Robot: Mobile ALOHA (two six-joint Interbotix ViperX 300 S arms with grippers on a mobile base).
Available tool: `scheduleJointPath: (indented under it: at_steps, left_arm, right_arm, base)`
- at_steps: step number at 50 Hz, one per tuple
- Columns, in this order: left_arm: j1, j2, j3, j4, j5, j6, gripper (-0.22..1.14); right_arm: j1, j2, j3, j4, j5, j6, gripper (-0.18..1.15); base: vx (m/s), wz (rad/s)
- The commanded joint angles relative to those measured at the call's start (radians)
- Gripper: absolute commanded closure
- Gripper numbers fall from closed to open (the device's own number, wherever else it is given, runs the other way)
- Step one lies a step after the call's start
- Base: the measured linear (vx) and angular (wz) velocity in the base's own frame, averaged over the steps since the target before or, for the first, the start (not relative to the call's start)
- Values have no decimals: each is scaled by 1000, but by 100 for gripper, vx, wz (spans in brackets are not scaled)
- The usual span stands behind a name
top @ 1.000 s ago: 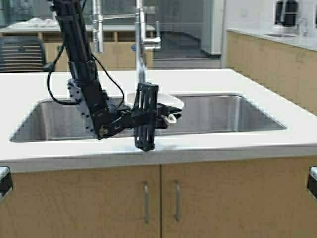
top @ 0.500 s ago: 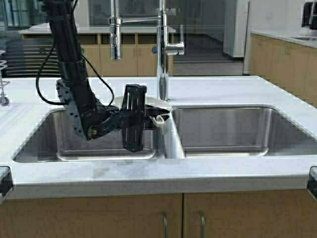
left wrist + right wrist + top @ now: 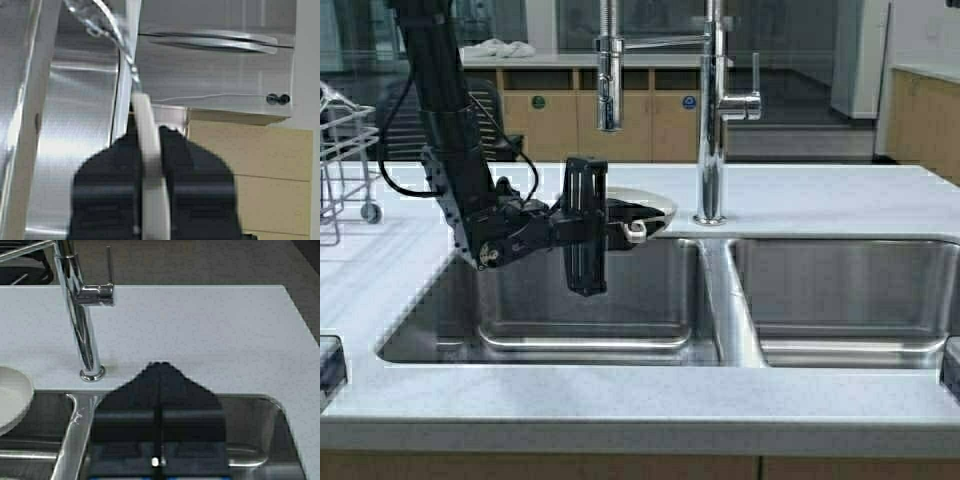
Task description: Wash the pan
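I am working from the near edge of the counter (image 3: pixel 620 405), looking over the double sink (image 3: pixel 720 300). My left tool (image 3: pixel 620 226) is hanging over the left basin, pinching the pale handle of the pan (image 3: pixel 640 205); in the left wrist view the handle is sitting clamped between my dark fingers (image 3: pixel 185 175). The pan is being held clear of the sink floor, at the basin's far rim, just beside the faucet (image 3: pixel 712 120). My right tool (image 3: pixel 158 405) is waiting above the right basin, pressed together on nothing. I judge I am carrying the pan away from the faucet, toward the rack on the left; next it needs to be set down there.
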State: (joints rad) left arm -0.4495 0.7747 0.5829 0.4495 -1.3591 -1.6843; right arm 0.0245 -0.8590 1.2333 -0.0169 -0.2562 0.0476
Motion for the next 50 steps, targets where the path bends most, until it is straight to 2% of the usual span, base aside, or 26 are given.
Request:
scheduleJointPath:
  at_steps: [1,16,33,50]
  left_arm:
    - [2,-81,44,14,-29,5,89]
    - [-3,-183,173,124,-98,3,89]
    - [-25,-236,308,141,-141,5,89]
    - [-46,-147,368,141,-222,57,89]
  right_arm:
    - [2,3,-17,0,-3,2,90]
    - [2,15,-15,0,-3,2,90]
    - [2,41,-21,0,-3,2,90]
    - [2,147,-86,0,-3,0,90]
  base:
    - [18,25]
    - [14,17]
    - [8,0]
    - [0,0]
